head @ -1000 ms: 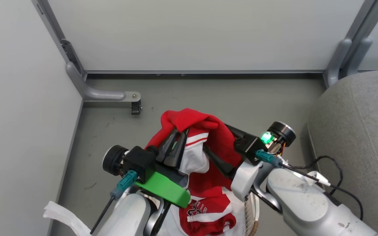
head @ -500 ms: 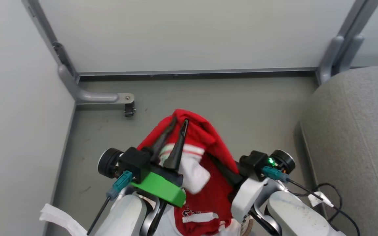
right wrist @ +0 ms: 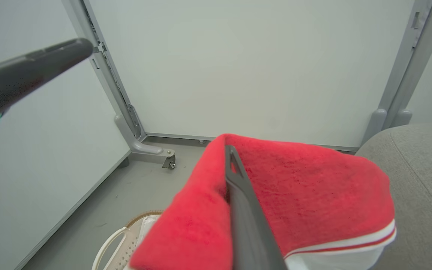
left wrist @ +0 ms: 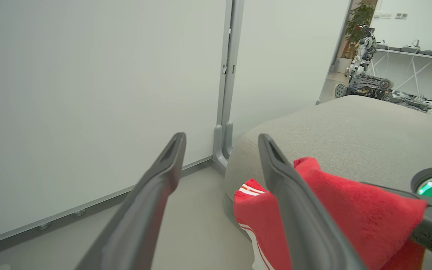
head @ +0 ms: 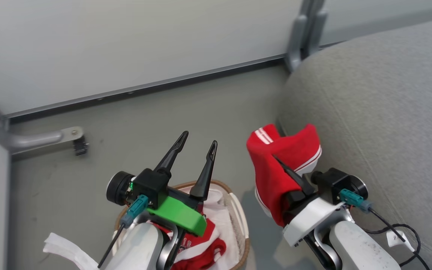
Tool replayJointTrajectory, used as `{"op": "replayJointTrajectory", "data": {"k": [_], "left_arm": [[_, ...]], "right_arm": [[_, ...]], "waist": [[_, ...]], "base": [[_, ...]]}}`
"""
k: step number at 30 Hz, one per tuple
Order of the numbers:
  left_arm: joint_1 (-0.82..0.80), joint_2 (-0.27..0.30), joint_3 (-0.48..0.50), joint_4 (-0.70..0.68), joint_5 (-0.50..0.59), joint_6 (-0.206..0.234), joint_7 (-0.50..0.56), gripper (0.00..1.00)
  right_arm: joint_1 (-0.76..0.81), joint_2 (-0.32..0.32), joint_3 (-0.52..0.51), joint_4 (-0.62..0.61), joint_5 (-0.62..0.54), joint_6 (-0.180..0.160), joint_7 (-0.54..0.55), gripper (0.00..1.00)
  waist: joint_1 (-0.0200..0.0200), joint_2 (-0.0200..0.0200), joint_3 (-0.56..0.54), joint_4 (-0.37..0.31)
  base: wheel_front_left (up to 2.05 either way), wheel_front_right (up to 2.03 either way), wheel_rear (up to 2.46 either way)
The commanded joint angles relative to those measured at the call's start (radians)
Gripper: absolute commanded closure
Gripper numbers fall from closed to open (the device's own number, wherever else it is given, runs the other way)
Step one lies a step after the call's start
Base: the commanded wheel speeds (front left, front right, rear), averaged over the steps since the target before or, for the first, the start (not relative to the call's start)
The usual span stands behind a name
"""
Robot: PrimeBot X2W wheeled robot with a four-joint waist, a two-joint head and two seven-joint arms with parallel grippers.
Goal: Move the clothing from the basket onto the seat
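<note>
My right gripper is shut on a piece of red clothing with white stripes. The cloth drapes over its fingers and hangs just off the rounded edge of the light grey seat. In the right wrist view one dark finger shows against the clothing, and the other is hidden under it. My left gripper stands open and empty above the basket. More red and white clothing lies in the basket. From the left wrist the open gripper frames the held clothing and the seat.
White partition panels close off the back and left. A grey post foot with a castor sits on the grey floor. A white fabric strip hangs at lower left. A black cable trails by the right arm. Another robot stands far behind the seat.
The left gripper opened and let go of the red clothing. The right gripper shut on it and carried it right, toward the seat. The head camera turned right as well.
</note>
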Motion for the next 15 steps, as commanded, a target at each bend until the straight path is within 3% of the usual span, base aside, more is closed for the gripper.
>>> {"op": "replayJointTrajectory", "data": {"k": [1,7,15], "left_arm": [[-0.003,0.004,0.004,0.005,0.015,-0.004,-0.001,0.00],[-0.013,0.005,-0.001,0.018,0.022,-0.006,-0.001,0.00],[-0.032,0.005,-0.029,0.014,0.047,-0.008,-0.001,0.00]], "right_arm": [[0.014,0.005,-0.018,-0.013,0.005,-0.001,-0.003,1.00],[0.040,0.012,-0.089,-0.041,-0.002,-0.001,-0.003,1.00],[-0.013,-0.033,-0.166,-0.073,-0.025,-0.001,-0.003,1.00]], "waist": [[0.0000,-0.0001,0.038,-0.155],[0.0000,-0.0001,0.052,-0.249],[0.0000,-0.0001,0.098,-0.283]], "base": [[0.00,0.00,0.00],[0.00,0.00,0.00],[0.00,0.00,0.00]]}}
